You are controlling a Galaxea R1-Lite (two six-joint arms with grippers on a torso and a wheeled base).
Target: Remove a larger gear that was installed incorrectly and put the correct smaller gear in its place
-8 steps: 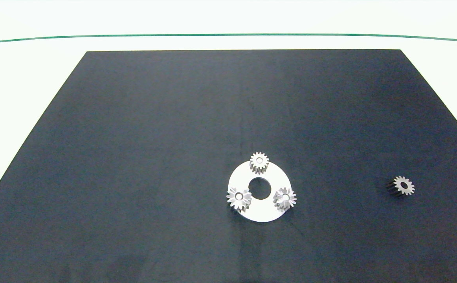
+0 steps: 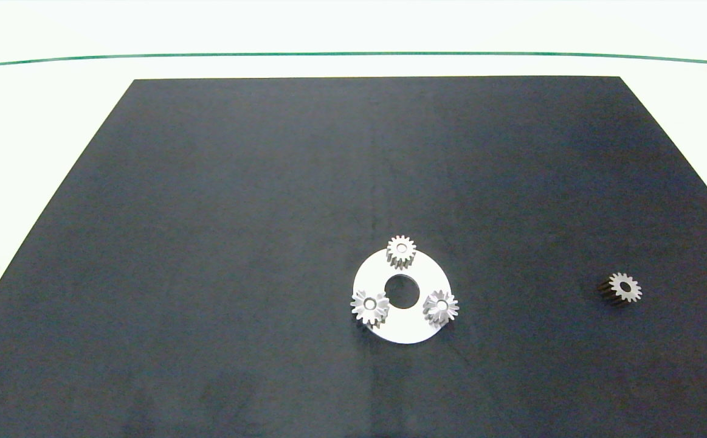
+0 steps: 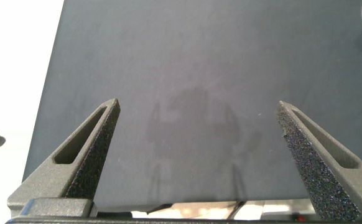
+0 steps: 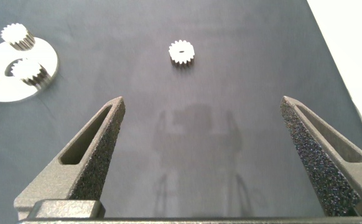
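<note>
Head view shows the larger gear (image 2: 369, 307) on the white ring plate (image 2: 411, 328), small, rigid, likely slippery metal best pinched across its teeth, while the left gripper (image 3: 199, 155) and right gripper (image 4: 199, 155) hang with fingers spread wide.

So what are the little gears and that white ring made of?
The gears, like the lone one on the mat, look like metal: silvery, shiny faces with crisp cut teeth. The ring is flat, matte white with no shine, maybe plastic or painted metal; I can't tell which.
</note>
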